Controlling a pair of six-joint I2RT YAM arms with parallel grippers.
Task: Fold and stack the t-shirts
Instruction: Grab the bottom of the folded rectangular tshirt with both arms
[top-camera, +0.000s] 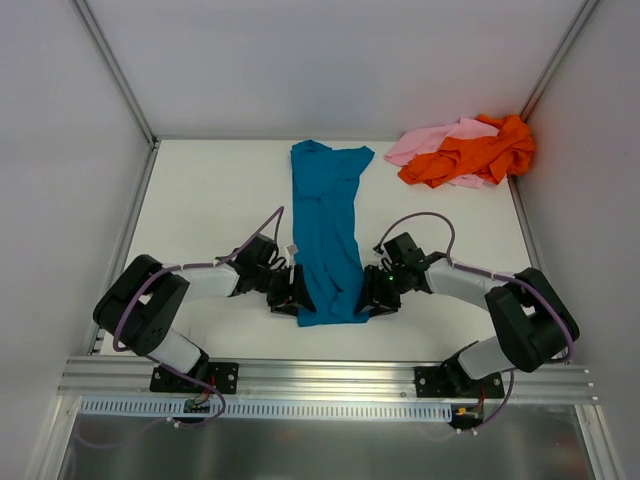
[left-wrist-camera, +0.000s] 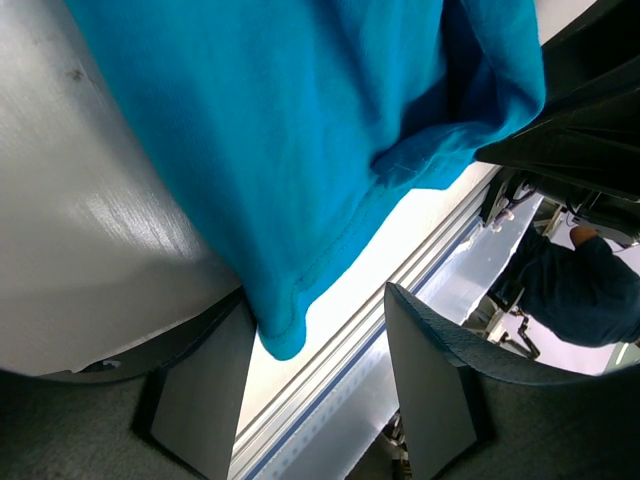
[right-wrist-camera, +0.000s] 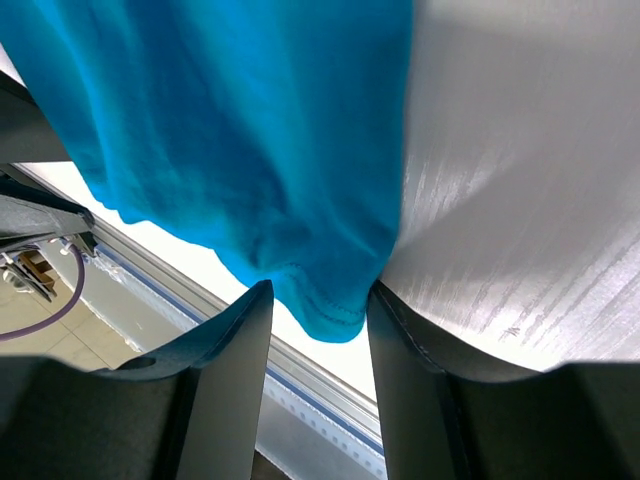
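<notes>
The teal-blue t-shirt (top-camera: 328, 230) lies as a long narrow strip down the middle of the table, its hem toward me. My left gripper (top-camera: 291, 299) is low at the hem's left corner, and my right gripper (top-camera: 373, 296) at its right corner. In the left wrist view the left gripper (left-wrist-camera: 318, 295) is open, and the teal hem corner (left-wrist-camera: 277, 335) touches only the left finger. In the right wrist view the right gripper (right-wrist-camera: 320, 290) is open more narrowly, and the other hem corner (right-wrist-camera: 335, 312) hangs between its fingertips. The orange t-shirt (top-camera: 470, 155) and the pink t-shirt (top-camera: 425, 140) lie crumpled together.
The orange and pink heap fills the table's back right corner against the enclosure walls. White table (top-camera: 210, 210) shows on both sides of the teal strip. An aluminium rail (top-camera: 330, 375) runs along the near edge just behind both grippers.
</notes>
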